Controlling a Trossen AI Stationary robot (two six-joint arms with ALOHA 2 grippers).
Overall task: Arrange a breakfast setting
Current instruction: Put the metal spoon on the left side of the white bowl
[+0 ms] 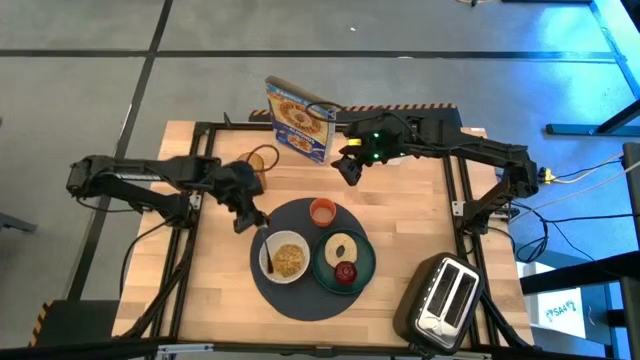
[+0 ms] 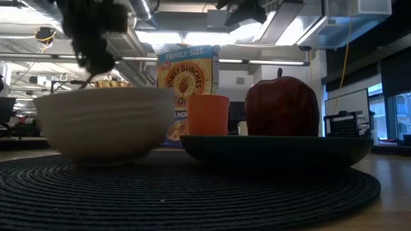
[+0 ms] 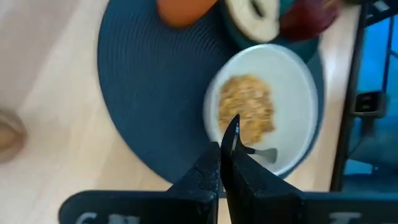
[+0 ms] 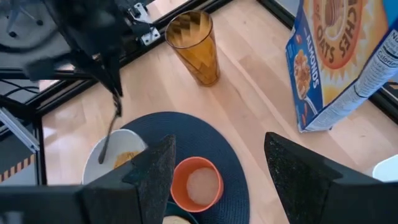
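Left pincer hung over the 10 o'clock edge of the mat, fingers pressed together on the handle of a thin spoon. In my left wrist view the pincer was clamped tight, and the spoon's head lay inside the white bowl, just beside the brown cereal.

Key relation, high view:
- White bowl lay at about 5 o'clock from the left pincer, very near.
- Spoon ran from the pincer down into the bowl on that same line. Its head sat on the bowl's near side, around 9 o'clock of the cereal.
- My judgement: any scoop or release would run along that 11-to-5 line.

Other items on the mat:
- Small orange cup at 12 o'clock.
- Dark green plate at 3 o'clock, just beside the bowl, carrying the bagel and the red apple.

Right pincer waited above the table, off the mat's 12 o'clock side, near the cereal box. Its fingers stood wide apart and held nothing. It was well farther from the bowl than the left, so I judged the bowl work belonged to the left arm.
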